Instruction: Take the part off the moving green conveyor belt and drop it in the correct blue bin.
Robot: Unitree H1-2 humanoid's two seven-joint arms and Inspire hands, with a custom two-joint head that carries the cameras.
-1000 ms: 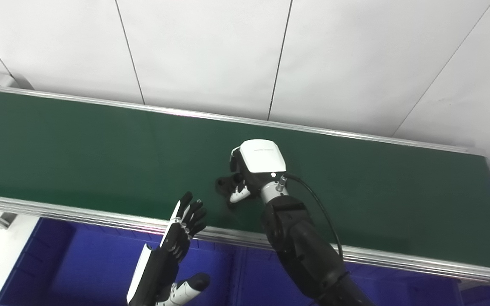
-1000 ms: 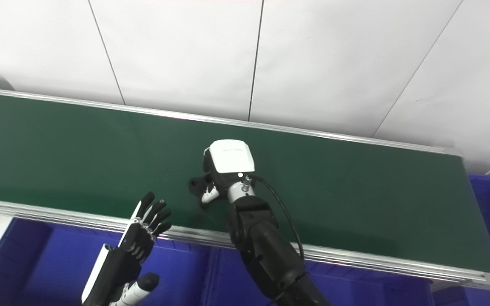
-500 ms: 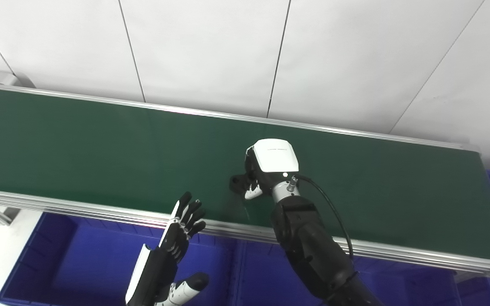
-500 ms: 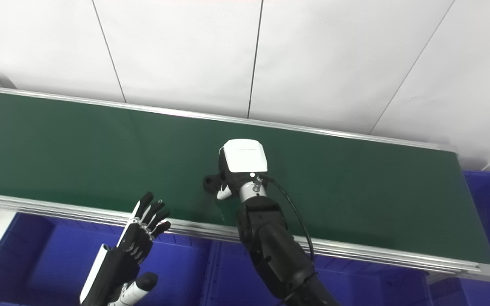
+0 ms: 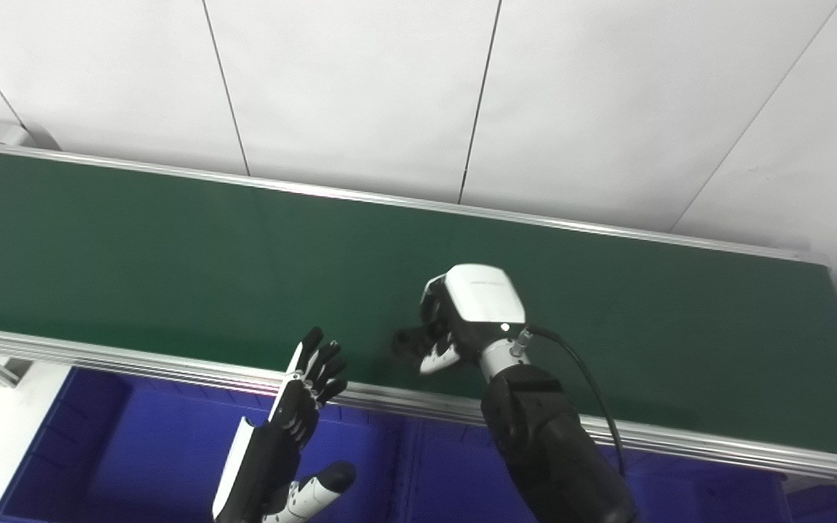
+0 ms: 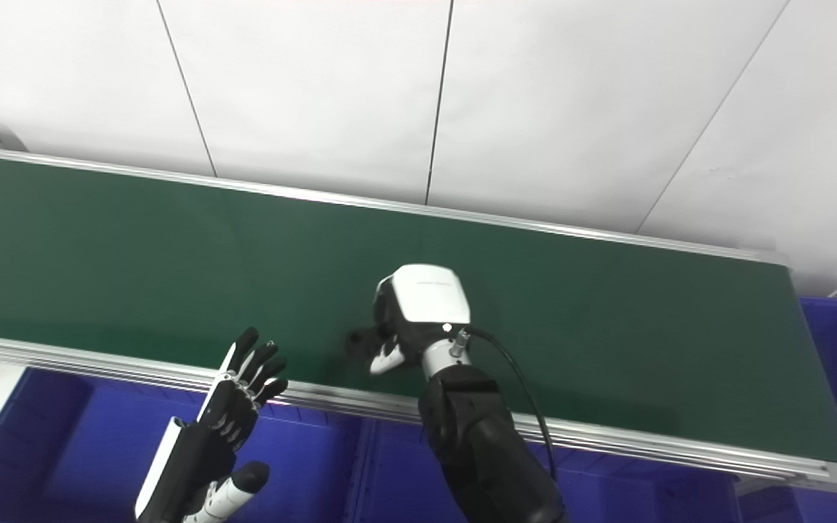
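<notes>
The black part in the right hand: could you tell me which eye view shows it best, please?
The right eye view, marginally: the black part juts clear of the right hand against the belt. The left eye view shows the same protruding end, slightly blurrier.

A long dark green conveyor belt (image 5: 135, 240) with silver aluminium side rails runs across the scene, sloping slightly down to the right. Its matte surface is plain. A small black part (image 5: 407, 341) shows just left of the right hand's (image 5: 462, 319) fingers (image 5: 439, 357), near the belt's front rail; whether it touches the belt cannot be told.
</notes>
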